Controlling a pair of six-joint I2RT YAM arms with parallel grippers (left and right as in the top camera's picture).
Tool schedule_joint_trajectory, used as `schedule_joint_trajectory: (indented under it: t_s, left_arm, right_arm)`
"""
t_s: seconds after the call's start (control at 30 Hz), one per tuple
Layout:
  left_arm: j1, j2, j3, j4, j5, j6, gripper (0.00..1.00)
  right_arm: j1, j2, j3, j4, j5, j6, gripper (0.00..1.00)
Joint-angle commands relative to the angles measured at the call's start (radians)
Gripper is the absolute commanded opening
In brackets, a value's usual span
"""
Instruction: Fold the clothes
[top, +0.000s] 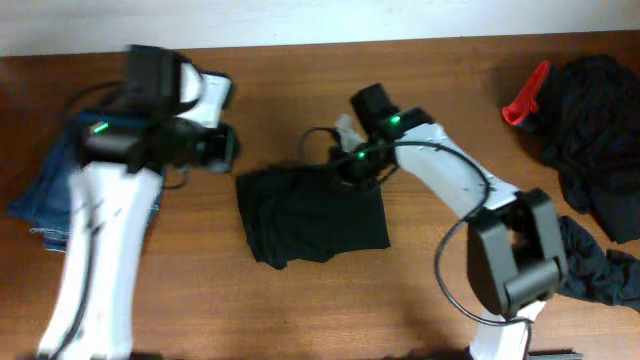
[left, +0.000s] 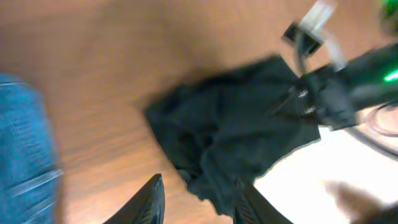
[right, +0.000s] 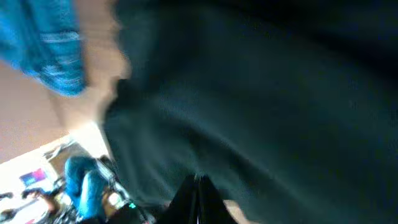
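Roughly at the centre of the brown wooden table (top: 300, 310) lies the soft black fabric shirt (top: 310, 215), a folded rectangle with its long axis left to right. The white right arm (top: 450, 180) holds the right gripper (top: 345, 165), fingers pressed together, at the middle of the shirt's far edge; the left gripper (left: 199, 182) hangs beside the far left corner, fingers (left: 152, 199) spread, empty. Blue denim jeans (top: 45, 190) lie at the left, a heap of black clothes (top: 600, 130) with a small red piece (top: 522, 100) well apart at the right.
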Motion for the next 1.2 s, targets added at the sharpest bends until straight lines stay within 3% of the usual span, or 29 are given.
schedule_joint_trajectory:
  t_s: [0.0,0.17,0.4,0.63,0.73,0.9,1.0,1.17]
  left_arm:
    - [-0.058,0.097,-0.06,0.052,0.129,0.136,0.34]
    - [-0.127,0.261,-0.07,0.155,0.136,0.236,0.24]
    - [-0.132,0.441,-0.07,0.152,0.073,0.238,0.11]
    - [-0.131,0.549,-0.07,0.181,0.016,0.23,0.01]
    - [-0.13,0.569,-0.07,0.198,-0.148,0.146,0.01]
    - [-0.097,0.574,-0.069,0.215,-0.579,-0.177,0.0]
    - [-0.039,0.574,-0.069,0.201,-0.57,-0.205,0.0]
    - [0.044,0.573,-0.04,0.101,-0.419,-0.204,0.0]
  right_arm:
    - [-0.003,-0.029,0.011,-0.113,0.135,-0.103,0.04]
    - [0.063,-0.028,-0.012,-0.152,0.233,-0.131,0.04]
    - [0.083,-0.026,-0.06,-0.11,0.326,-0.018,0.04]
    - [0.077,-0.017,-0.113,-0.043,0.331,-0.008,0.04]
    - [0.077,-0.01,-0.12,-0.04,0.332,-0.008,0.04]
    - [0.077,0.012,-0.121,-0.04,0.346,0.014,0.04]
    - [0.077,0.019,-0.121,-0.04,0.349,0.014,0.04]
    - [0.077,0.019,-0.121,-0.039,0.373,0.029,0.04]
